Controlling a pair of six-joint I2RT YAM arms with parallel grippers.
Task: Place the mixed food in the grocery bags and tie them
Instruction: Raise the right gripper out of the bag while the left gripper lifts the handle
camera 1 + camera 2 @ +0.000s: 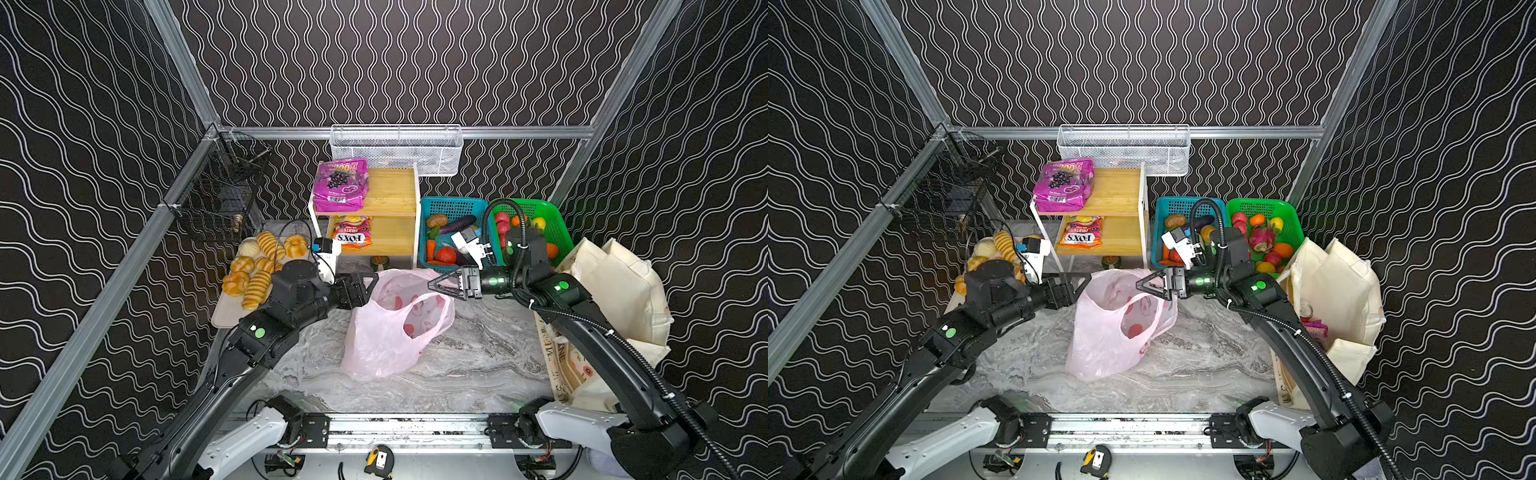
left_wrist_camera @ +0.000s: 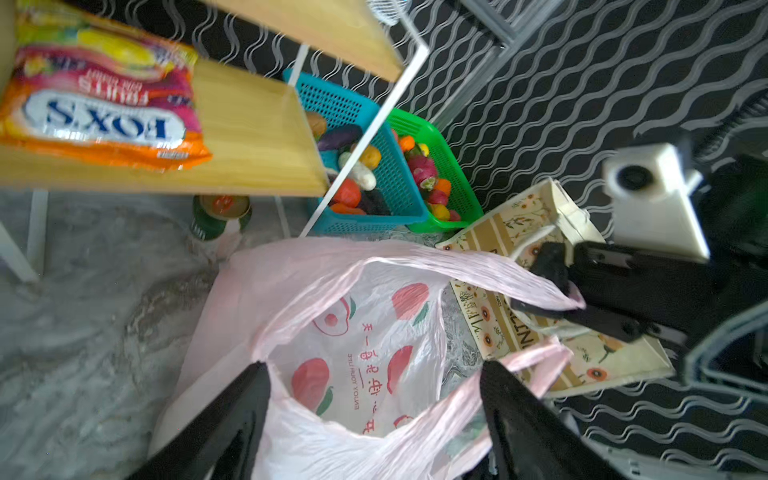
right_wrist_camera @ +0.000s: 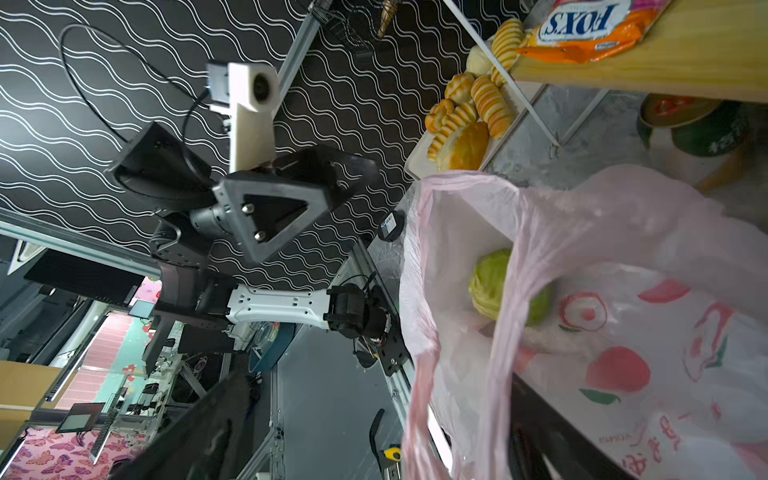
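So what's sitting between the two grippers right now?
The pink plastic bag, mouth open, lies between the left gripper and the right gripper; this shows in both top views.

"FOX'S", "FRUITS" on orange snack pouch (image 1: 351, 237)

The translucent pink plastic bag (image 1: 386, 332) stands open on the bench (image 1: 478, 365), with a green cabbage (image 3: 492, 286) inside. The cream tote (image 1: 619, 282) slumps at the right, and the magenta pouch (image 1: 340, 185) lies atop the shelf (image 1: 390, 195).
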